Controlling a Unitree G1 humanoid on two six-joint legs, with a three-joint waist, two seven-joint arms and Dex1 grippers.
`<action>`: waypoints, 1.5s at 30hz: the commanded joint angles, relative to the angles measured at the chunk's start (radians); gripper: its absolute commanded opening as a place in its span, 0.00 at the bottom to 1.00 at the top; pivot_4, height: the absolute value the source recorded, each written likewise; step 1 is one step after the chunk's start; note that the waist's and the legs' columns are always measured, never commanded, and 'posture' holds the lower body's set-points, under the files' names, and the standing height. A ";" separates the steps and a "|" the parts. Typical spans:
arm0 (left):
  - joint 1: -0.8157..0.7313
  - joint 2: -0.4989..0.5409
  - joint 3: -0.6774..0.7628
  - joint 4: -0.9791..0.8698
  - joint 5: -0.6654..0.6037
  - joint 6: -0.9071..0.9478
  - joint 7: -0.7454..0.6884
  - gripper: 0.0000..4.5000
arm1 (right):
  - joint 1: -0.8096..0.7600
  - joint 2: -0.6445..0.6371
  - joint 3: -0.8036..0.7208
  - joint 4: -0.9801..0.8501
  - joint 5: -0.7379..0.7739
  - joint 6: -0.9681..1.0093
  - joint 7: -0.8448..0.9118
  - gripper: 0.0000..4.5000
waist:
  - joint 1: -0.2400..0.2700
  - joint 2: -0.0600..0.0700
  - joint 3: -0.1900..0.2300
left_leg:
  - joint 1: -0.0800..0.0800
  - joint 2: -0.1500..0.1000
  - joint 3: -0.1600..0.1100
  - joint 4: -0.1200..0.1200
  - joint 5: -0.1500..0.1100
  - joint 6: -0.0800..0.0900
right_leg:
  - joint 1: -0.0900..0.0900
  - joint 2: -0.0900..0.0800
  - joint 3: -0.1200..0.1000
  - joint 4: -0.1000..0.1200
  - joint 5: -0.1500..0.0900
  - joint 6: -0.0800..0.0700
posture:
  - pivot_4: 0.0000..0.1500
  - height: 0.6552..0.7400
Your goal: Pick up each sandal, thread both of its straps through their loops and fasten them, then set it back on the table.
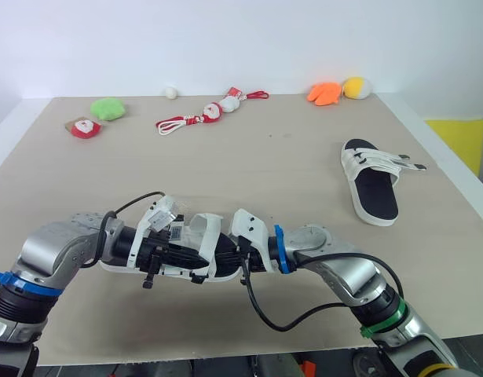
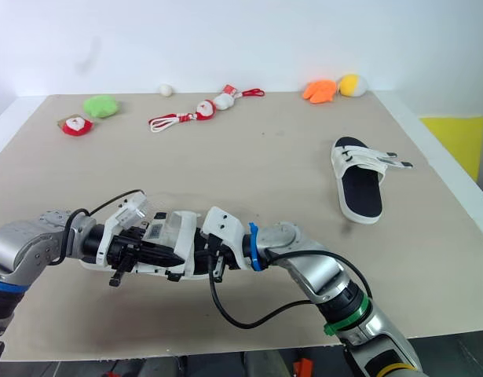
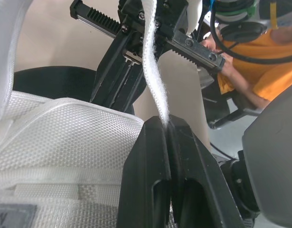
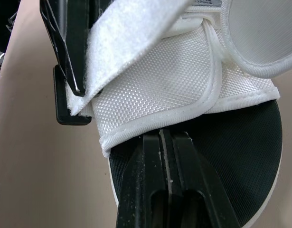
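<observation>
Front and centre, the white-strapped sandal with a black footbed (image 1: 203,232) lies lengthwise along the near edge of the table (image 1: 265,157), its fuzzy white strap (image 3: 153,71) loose and lifted off the woven upper. The second sandal (image 1: 371,184) rests flat on the far right, strap ends poking outward.

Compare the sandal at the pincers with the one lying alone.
The held sandal is gripped; the far sandal lies untouched at the right. The held sandal's strap is loose, pinched in the left pincer; the far sandal's straps lie across it. Both are white with black footbeds.
</observation>
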 commanded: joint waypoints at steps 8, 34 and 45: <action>0.022 0.016 -0.026 -0.022 0.052 -0.040 -0.008 0.14 | -0.006 -0.008 0.007 0.034 -0.028 0.011 -0.012 0.00 | 0.000 0.000 0.000 | 0.000 0.000 0.000 0.000 0.000 0.000 | 0.000 0.000 0.000 0.000 0.000 0.000 | 1.00 1.00; -0.087 -0.081 0.077 0.019 -0.082 0.127 0.086 0.00 | -0.008 -0.009 0.009 0.043 -0.030 -0.001 -0.013 0.00 | 0.004 0.000 0.000 | -0.001 0.000 0.000 0.001 0.003 0.004 | 0.000 0.000 0.000 0.000 0.003 0.004 | 1.00 1.00; -0.003 0.015 -0.033 -0.042 0.043 -0.014 0.005 0.00 | -0.008 -0.009 0.012 0.044 -0.030 -0.005 -0.009 0.00 | 0.005 0.000 0.000 | -0.001 0.000 0.000 -0.001 0.003 0.004 | -0.001 0.000 0.000 0.000 0.001 0.000 | 1.00 1.00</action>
